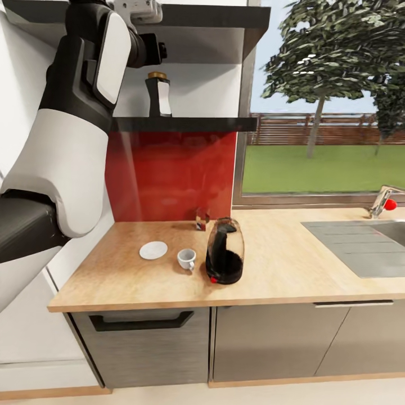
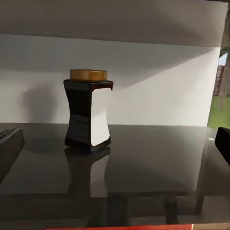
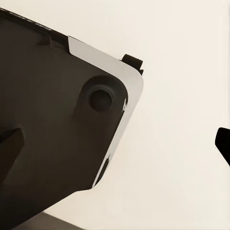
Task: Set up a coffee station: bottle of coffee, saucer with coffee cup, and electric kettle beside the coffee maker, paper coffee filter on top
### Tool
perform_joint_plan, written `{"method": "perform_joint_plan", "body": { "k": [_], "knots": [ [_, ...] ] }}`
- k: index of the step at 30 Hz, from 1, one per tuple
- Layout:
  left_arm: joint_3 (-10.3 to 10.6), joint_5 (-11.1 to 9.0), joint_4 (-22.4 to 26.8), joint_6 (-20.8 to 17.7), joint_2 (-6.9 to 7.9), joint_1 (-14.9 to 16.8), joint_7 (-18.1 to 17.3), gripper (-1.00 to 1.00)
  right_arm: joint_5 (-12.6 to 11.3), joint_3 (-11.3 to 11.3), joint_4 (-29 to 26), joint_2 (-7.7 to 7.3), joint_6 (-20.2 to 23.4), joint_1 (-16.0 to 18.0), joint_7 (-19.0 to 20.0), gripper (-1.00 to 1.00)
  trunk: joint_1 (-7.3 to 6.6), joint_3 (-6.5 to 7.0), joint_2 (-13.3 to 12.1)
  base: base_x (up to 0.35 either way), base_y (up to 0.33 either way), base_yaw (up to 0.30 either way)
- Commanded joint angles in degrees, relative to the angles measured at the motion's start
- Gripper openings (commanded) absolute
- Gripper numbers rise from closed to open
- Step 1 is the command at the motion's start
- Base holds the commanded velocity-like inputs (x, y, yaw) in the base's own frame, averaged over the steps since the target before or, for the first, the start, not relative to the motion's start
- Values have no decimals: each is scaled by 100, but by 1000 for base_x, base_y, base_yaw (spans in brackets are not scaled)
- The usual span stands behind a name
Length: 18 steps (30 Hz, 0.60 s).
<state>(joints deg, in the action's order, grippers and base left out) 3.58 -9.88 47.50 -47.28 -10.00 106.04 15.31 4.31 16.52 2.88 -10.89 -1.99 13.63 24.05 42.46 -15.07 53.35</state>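
The bottle of coffee point(image 1: 158, 94) point(image 2: 88, 112), dark with a white label and gold cap, stands upright on the thin black kitchen shelf point(image 1: 191, 124) point(image 2: 148, 158). My left arm is raised beside it. In the left wrist view my left gripper point(image 2: 115, 148) is open, its fingertips point(image 2: 9, 148) wide apart and short of the bottle. On the countertop point(image 1: 281, 270) sit the white saucer point(image 1: 153, 250), the coffee cup point(image 1: 187, 259) just right of it, and the dark glass electric kettle point(image 1: 225, 251). My right gripper point(image 3: 115, 143) is open. The coffee maker and the paper coffee filter are out of view.
A thicker black shelf point(image 1: 214, 22) hangs above the thin one, with a red backsplash point(image 1: 169, 174) below. A small unclear object point(image 1: 202, 218) stands against the backsplash. The steel sink point(image 1: 360, 247) and faucet point(image 1: 382, 201) lie at the right. A dark robot part point(image 3: 52, 120) fills much of the right wrist view.
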Motion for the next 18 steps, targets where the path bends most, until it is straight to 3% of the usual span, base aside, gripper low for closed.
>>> {"method": "perform_joint_plan", "body": {
  "k": [1,11,18],
  "knots": [
    [-5,-58,-3,-9,0,5,51,100,44,-9,11,-1,-21,8,12,100,2,-8,5,104,0,0],
    [-47,-58,-18,7,0,5,51,100,46,-9,11,-1,-20,8,12,100,2,-8,5,30,0,0],
    [-50,-58,-21,8,0,1,52,100,45,-9,11,-1,-21,8,12,100,-152,118,-275,3,0,0]
  ]
}}
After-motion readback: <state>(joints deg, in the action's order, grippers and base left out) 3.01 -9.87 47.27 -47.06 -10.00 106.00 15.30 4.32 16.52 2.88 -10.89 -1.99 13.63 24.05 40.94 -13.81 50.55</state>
